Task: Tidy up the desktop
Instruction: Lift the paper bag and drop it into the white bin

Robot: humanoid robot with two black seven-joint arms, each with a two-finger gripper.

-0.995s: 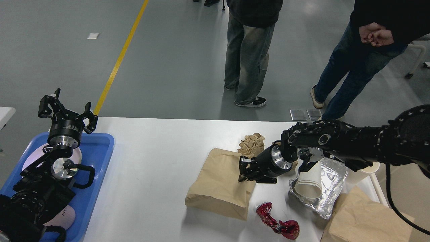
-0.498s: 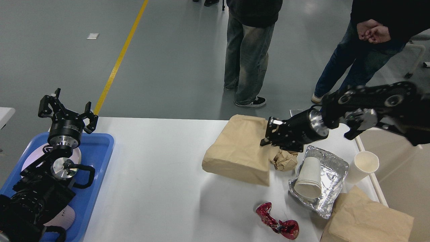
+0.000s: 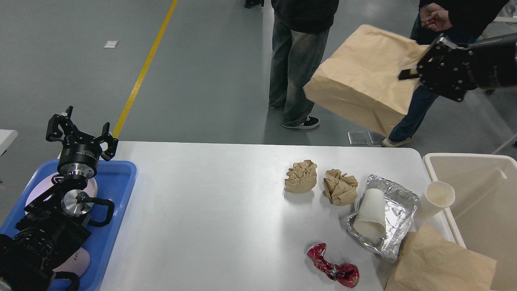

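My right gripper, upper right of frame, pinches a paper bag hanging left of the jaws, above the bin at right. The desktop lies below, centre. My left gripper, jaws spread, hovers above the tray.

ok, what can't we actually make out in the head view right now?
- Inside of the lifted paper bag: closed sides hide any contents.
- Right gripper: clamped on the bag's edge; arm cut off by the right edge.
- Beige bin: bottom cut by the frame edge.
- Second paper bag: cut at the bottom edge.
- Plates in the blue tray: mostly hidden by the left arm; left gripper is open.
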